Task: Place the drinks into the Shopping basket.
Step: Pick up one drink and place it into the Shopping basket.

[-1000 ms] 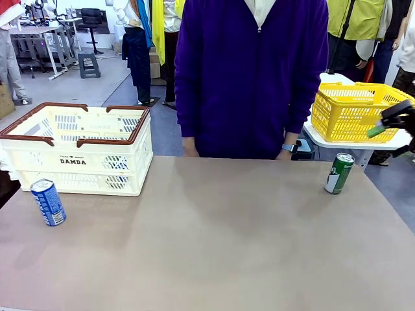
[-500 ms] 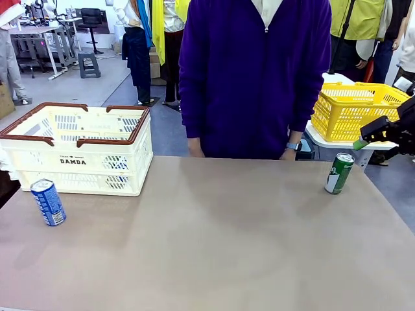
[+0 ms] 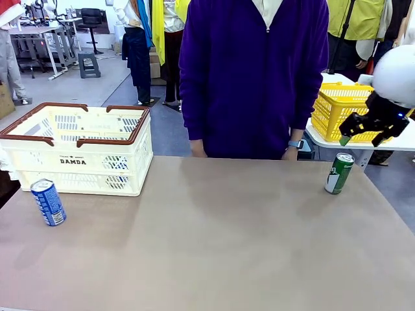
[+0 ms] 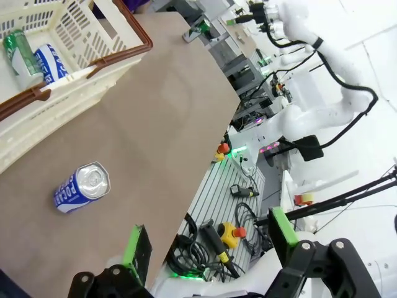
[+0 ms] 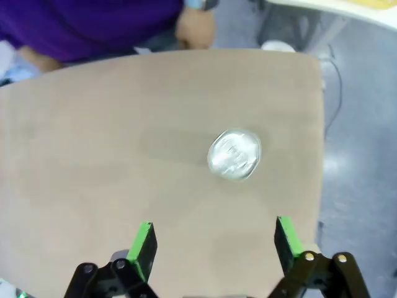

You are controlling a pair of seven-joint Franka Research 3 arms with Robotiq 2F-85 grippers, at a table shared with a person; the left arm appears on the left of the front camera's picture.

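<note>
The right gripper (image 3: 367,135) was black with green pads, joined to a rounded white wrist shell (image 3: 397,74). The left gripper (image 4: 211,239) had the same black linkages with round pivot pins and bright green pads (seen close from its own wrist). The person (image 3: 253,39) wore a deep purple zip-front top (image 3: 253,91) over a pale collar (image 3: 267,8), and what looked like a light blue watch (image 3: 295,144).

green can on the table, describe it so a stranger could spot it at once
On the tan table, go to the far right corner, near the yellow basket. The green can stands there alone; the only other can on the tabletop is the blue can at the left edge.
</note>
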